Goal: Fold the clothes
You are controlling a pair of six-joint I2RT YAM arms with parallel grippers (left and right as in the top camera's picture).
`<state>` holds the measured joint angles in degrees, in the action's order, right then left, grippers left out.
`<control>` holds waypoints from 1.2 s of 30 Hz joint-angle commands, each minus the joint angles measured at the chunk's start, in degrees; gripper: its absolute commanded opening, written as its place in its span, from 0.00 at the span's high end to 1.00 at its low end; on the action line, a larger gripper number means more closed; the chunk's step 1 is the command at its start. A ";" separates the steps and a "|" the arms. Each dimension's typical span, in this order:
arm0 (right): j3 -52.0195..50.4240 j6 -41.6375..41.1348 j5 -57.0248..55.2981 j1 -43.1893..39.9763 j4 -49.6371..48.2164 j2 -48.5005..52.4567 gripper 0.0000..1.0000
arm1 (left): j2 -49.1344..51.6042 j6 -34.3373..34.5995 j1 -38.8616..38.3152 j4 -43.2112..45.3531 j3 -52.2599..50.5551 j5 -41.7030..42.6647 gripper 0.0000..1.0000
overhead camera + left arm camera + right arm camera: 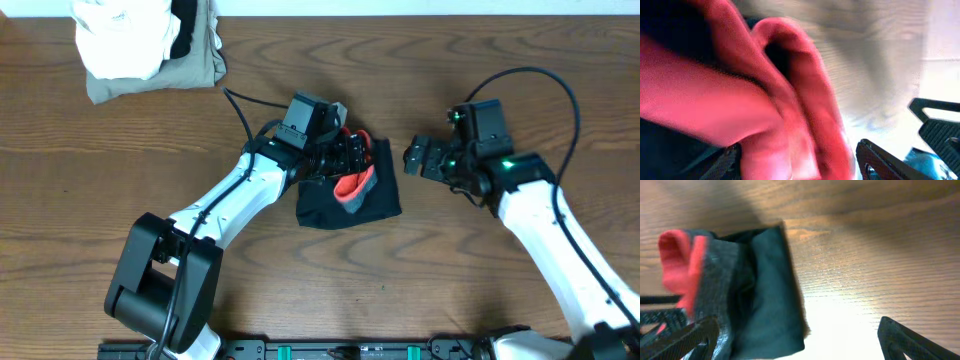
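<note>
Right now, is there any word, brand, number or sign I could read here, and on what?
None can be read. The black garment, its red waistband, the folded pile and the wooden table carry no visible lettering. The left wrist view is too blurred to tell.

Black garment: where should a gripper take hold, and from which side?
Likely the flat edge of the black garment nearest the right gripper, approached from that side: it lies thin and free, while the red-orange waistband bunches under the left gripper.
</note>
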<state>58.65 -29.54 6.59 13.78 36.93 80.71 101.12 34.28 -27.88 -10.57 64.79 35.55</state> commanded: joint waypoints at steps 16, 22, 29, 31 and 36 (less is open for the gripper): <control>0.20 2.10 4.22 -0.48 2.71 -6.58 0.01 | -5.70 -1.25 0.04 3.48 0.70 10.14 0.21; 0.20 2.27 9.46 -0.48 -0.20 -6.56 0.01 | -14.43 -2.73 9.03 -6.34 0.70 3.34 0.21; 0.20 2.08 18.05 0.66 -9.90 -5.44 0.99 | -17.62 -2.12 19.26 -26.95 0.59 -8.17 0.21; 0.20 1.97 18.08 1.99 -11.89 -3.61 0.99 | -17.20 -2.80 20.28 -29.31 -0.13 -9.35 0.21; 0.20 2.25 18.03 6.27 -16.04 3.58 0.99 | -15.37 -3.85 19.98 -29.66 -2.03 -9.49 0.21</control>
<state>58.65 -27.79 23.16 17.47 21.71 80.38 84.40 31.83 -7.60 -39.94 64.14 27.99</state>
